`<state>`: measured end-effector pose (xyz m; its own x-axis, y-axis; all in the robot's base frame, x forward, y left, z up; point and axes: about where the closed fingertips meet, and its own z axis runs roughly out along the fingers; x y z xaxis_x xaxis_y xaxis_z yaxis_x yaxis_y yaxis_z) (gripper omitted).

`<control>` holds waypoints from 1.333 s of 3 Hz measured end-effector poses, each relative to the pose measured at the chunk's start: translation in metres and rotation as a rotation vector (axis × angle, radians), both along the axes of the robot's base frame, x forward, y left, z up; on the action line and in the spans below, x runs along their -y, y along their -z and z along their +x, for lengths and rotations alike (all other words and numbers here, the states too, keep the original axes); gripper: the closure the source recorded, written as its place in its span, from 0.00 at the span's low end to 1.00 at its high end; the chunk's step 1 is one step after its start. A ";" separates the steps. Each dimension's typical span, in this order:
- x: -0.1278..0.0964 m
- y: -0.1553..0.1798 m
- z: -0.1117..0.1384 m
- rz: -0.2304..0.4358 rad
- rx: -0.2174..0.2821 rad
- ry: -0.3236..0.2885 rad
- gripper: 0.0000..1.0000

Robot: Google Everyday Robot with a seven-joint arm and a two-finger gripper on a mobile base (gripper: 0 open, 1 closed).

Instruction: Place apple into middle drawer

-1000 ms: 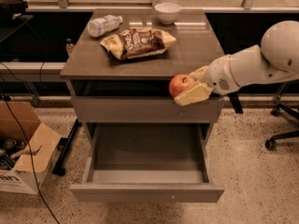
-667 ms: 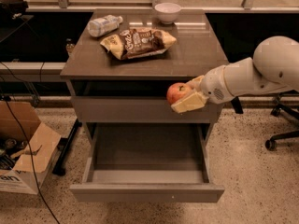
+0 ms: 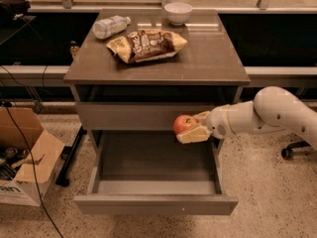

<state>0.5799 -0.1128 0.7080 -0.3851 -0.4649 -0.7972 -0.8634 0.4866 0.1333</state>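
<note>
The red apple [image 3: 183, 124] is held in my gripper [image 3: 190, 127], whose cream fingers [image 3: 194, 134] close around it from the right. It hangs above the right rear part of the open middle drawer [image 3: 153, 170], a wide shallow grey drawer pulled out with a flat grey tray inside. The apple sits in front of the closed grey drawer front [image 3: 143, 115] above. My white arm [image 3: 262, 115] reaches in from the right.
On the cabinet top [image 3: 213, 58] lie a brown snack bag [image 3: 146, 44], a plastic bottle [image 3: 110, 27] and a white bowl [image 3: 178, 12]. A cardboard box [image 3: 22, 165] and cables stand at the left. An office chair base [image 3: 292, 150] is at the right.
My gripper with the apple has moved down, from level with the cabinet top's edge to just above the open drawer.
</note>
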 end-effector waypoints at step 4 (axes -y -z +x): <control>-0.016 0.120 0.009 0.005 -0.078 0.036 1.00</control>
